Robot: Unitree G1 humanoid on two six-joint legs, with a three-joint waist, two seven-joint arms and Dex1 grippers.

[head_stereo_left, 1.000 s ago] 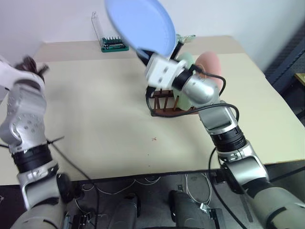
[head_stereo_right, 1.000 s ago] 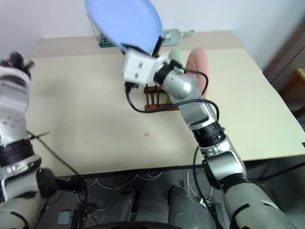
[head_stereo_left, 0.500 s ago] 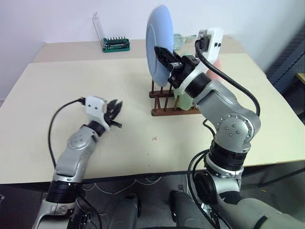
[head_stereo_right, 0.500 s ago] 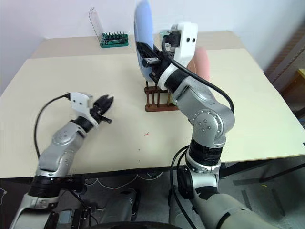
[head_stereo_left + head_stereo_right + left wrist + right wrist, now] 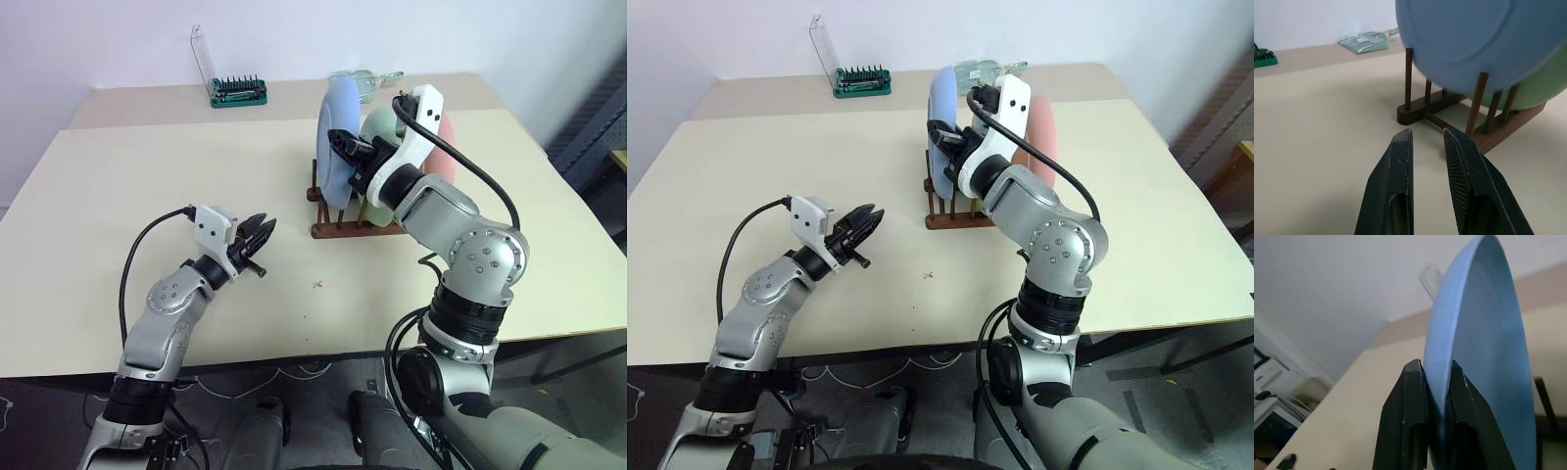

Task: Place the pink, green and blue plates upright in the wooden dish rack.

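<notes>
At two o'clock on the table [image 5: 147,176], the right hand [image 5: 1431,382], clamped on the round light-blue plastic plate [image 5: 338,137], should lower it straight between the dark wooden rack's [image 5: 338,227] pegs while the slightly parted left hand [image 5: 257,240] holds nothing.

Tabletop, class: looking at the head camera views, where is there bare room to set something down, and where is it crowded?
Free: the beige tabletop between the green tool holder and the left gripper, and the near strip ahead of the dark wooden dish rack. Crowded: the rack, with the light blue plate in the right gripper, pale green plate and pink plate.
</notes>
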